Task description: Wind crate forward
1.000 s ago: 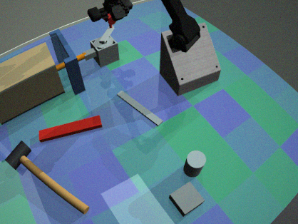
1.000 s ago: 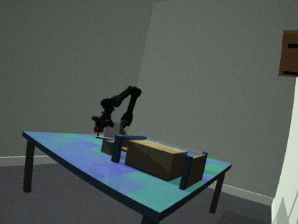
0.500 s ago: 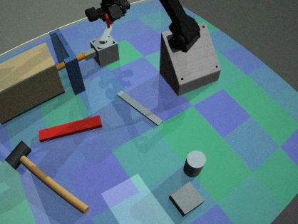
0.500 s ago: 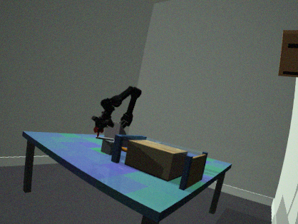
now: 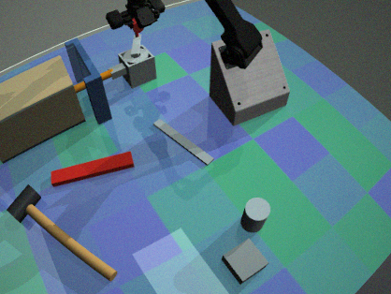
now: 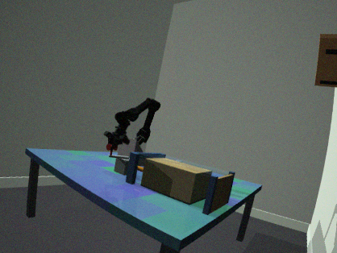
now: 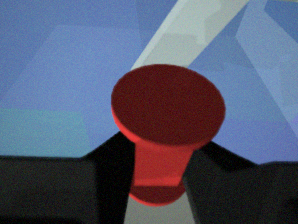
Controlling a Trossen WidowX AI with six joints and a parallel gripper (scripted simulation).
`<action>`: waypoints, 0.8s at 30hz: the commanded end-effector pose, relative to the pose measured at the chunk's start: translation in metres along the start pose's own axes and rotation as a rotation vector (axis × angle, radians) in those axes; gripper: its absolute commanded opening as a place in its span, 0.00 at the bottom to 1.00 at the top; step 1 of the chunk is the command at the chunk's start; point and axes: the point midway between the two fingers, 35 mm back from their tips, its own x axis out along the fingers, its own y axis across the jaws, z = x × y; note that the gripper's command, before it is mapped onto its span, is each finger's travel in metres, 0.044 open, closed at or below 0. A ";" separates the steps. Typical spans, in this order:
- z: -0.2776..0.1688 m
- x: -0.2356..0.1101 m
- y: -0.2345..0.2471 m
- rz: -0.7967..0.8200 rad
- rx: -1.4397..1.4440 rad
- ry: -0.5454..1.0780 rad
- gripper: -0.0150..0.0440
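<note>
My gripper is shut on the red knob of the winch handle. The handle's grey arm runs down to the top of the grey winch. An orange strap leads from the winch through the blue steel frame to the tan crate. The crate sits flat, its front close behind the frame; I cannot tell whether they touch.
On the bench lie a red bar, a grey metal strip, a mallet, a dark cylinder and a grey block. The arm's grey pedestal stands right of the winch.
</note>
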 end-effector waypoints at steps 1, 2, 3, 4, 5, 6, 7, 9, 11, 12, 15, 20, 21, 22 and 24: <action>-0.002 0.003 -0.014 -0.027 -0.010 0.002 0.25; -0.003 0.003 -0.016 -0.027 -0.010 0.002 0.25; -0.003 0.003 -0.017 -0.027 -0.010 0.002 0.25; -0.003 0.003 -0.018 -0.028 -0.010 0.002 0.25; -0.004 0.003 -0.019 -0.028 -0.010 0.002 0.25; -0.004 0.003 -0.020 -0.028 -0.010 0.002 0.25; -0.004 0.004 -0.021 -0.028 -0.010 0.002 0.25; -0.004 0.004 -0.023 -0.028 -0.011 0.002 0.25; -0.005 0.004 -0.026 -0.028 -0.011 0.002 0.25; -0.005 0.004 -0.027 -0.028 -0.011 0.002 0.25; -0.006 0.004 -0.030 -0.029 -0.011 0.002 0.25; -0.006 0.004 -0.036 -0.029 -0.011 0.002 0.25; -0.006 0.004 -0.037 -0.029 -0.011 0.002 0.25; -0.006 0.004 -0.038 -0.029 -0.011 0.002 0.25; -0.007 0.004 -0.040 -0.029 -0.011 0.002 0.25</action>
